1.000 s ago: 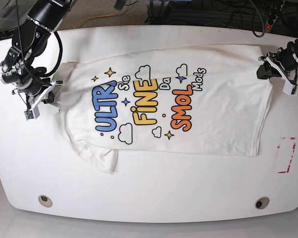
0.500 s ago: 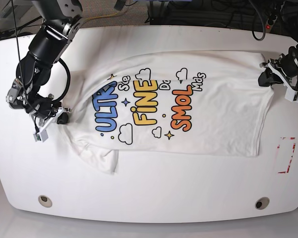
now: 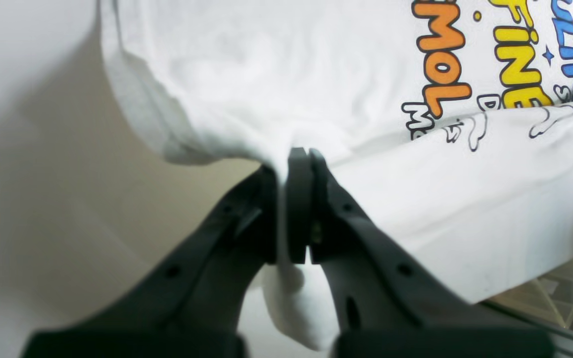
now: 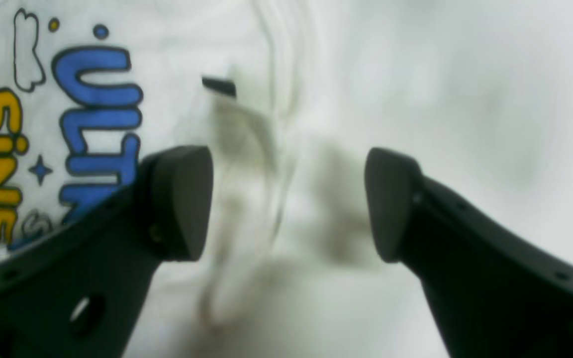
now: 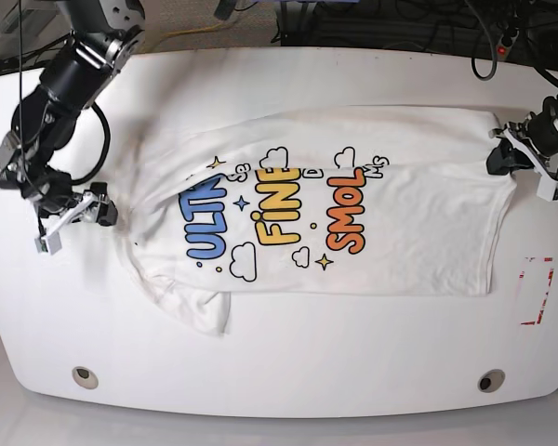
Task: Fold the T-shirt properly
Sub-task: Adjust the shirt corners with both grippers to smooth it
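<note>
White cotton fills the left wrist view: the T-shirt (image 3: 316,74) hangs bunched at its hem corner, pinched between the two black pads of the left gripper (image 3: 291,169), which are pressed together on a fold of the fabric, with a tuft of cloth poking out below the pads. Orange "SMOL" and yellow "FiNE" lettering sit upper right. Right wrist view: the right gripper (image 4: 289,204) has its pads set wide apart, nothing between them; blurred, wrinkled white cloth of the T-shirt (image 4: 276,124) lies beneath, blue "ULT" letters and yellow "FiNE" at left. Whether the pads touch the cloth cannot be told. Base view: the T-shirt (image 5: 400,232) lies print-up across the middle of the white table (image 5: 279,372), its upper edge rolled forward over the tops of the letters, a crumpled sleeve at lower left. The left gripper (image 5: 502,153) holds the far right corner of the shirt; the right gripper (image 5: 98,212) sits just beside the shirt's left edge. A red-and-white marker (image 5: 537,291) lies near the table's right edge.
</note>
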`<action>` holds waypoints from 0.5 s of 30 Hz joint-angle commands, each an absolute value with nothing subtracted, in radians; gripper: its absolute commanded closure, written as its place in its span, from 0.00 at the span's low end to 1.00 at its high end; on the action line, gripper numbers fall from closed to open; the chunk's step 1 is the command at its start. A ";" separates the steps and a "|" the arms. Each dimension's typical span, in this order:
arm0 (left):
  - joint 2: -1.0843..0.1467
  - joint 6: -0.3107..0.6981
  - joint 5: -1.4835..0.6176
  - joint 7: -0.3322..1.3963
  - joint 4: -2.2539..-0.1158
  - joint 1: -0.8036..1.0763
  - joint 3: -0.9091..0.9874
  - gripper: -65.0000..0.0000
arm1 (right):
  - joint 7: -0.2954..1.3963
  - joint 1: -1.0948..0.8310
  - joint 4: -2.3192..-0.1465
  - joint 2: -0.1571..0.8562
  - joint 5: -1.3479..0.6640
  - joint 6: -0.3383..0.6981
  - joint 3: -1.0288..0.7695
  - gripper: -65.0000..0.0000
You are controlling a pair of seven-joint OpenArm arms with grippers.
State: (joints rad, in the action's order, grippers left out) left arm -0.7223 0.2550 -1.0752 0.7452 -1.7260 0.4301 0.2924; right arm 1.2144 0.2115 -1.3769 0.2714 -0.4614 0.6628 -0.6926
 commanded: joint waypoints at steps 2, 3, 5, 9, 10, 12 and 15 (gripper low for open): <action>-0.743 0.259 -1.087 0.731 -1.738 0.421 0.302 0.99 | 1.224 0.156 -1.449 0.292 -0.581 0.662 -0.697 0.30; -0.743 0.259 -1.087 0.731 -1.738 0.421 0.302 0.99 | 1.224 0.128 -1.466 0.294 -0.608 0.661 -0.697 0.30; -0.743 0.259 -1.087 0.731 -1.738 0.421 0.302 0.99 | 1.224 0.079 -1.489 0.295 -0.654 0.659 -0.697 0.30; -0.743 0.259 -1.087 0.731 -1.738 0.421 0.302 0.99 | 1.224 -0.007 -1.500 0.289 -0.723 0.659 -0.697 0.30; -0.743 0.259 -1.087 0.731 -1.738 0.421 0.302 0.99 | 1.222 -0.018 -1.498 0.289 -0.728 0.659 -0.697 0.30; -0.743 0.259 -1.087 0.731 -1.738 0.421 0.302 0.99 | 1.221 -0.036 -1.498 0.278 -0.728 0.659 -0.697 0.30; -0.743 0.259 -1.087 0.731 -1.738 0.421 0.302 0.99 | 1.221 -0.050 -1.498 0.246 -0.727 0.659 -0.697 0.30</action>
